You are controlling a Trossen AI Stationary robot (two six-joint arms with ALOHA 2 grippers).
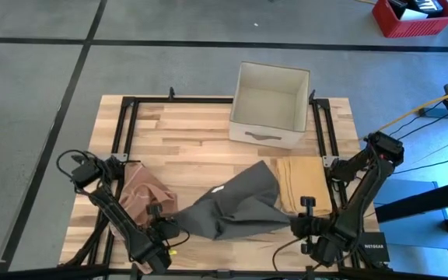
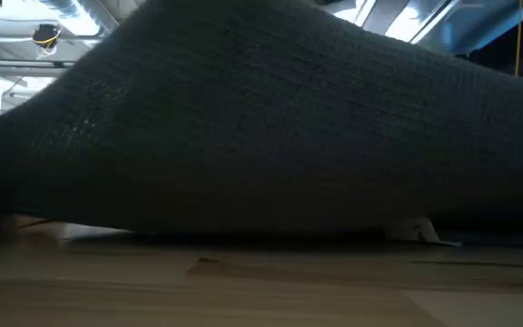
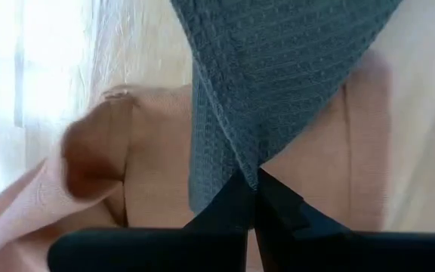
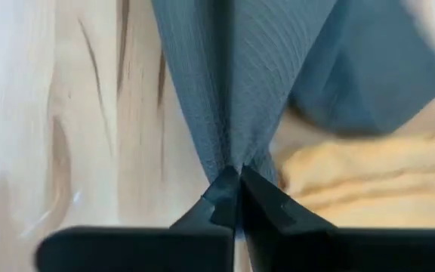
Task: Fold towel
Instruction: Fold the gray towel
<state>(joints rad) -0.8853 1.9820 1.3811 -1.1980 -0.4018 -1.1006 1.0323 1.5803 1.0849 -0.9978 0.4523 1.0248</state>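
A dark grey towel (image 1: 236, 204) lies bunched across the table's near middle and fills the low view (image 2: 261, 118). Its far corner reaches toward the tan towel (image 1: 302, 183). My left gripper (image 1: 173, 228) is shut on the towel's left end, next to a crumpled pink towel (image 1: 140, 198). My right gripper (image 1: 292, 224) is shut on its right end, just in front of the folded tan towel. In both wrist views the grey cloth fans out from the shut fingertips, above the pink cloth (image 3: 157, 174) and above the tan cloth (image 4: 353, 181). My left gripper pinches a gathered tip of the grey towel's left end (image 3: 240, 151) between its two fingers, coming down at a slant. The cloth spreads away from the fingertips in folds; how many layers I cannot tell. My right gripper pinches a gathered tip of the towel's right end (image 4: 229, 143) between its two fingers, slanting down. The cloth widens away from the fingertips, and the towel's middle (image 2: 243, 227) sags to the table.
A white open box (image 1: 269, 105) stands at the table's far middle. Bare wood (image 1: 185, 132) lies between the box and the towels. A red crate (image 1: 414, 15) sits on the floor beyond the table.
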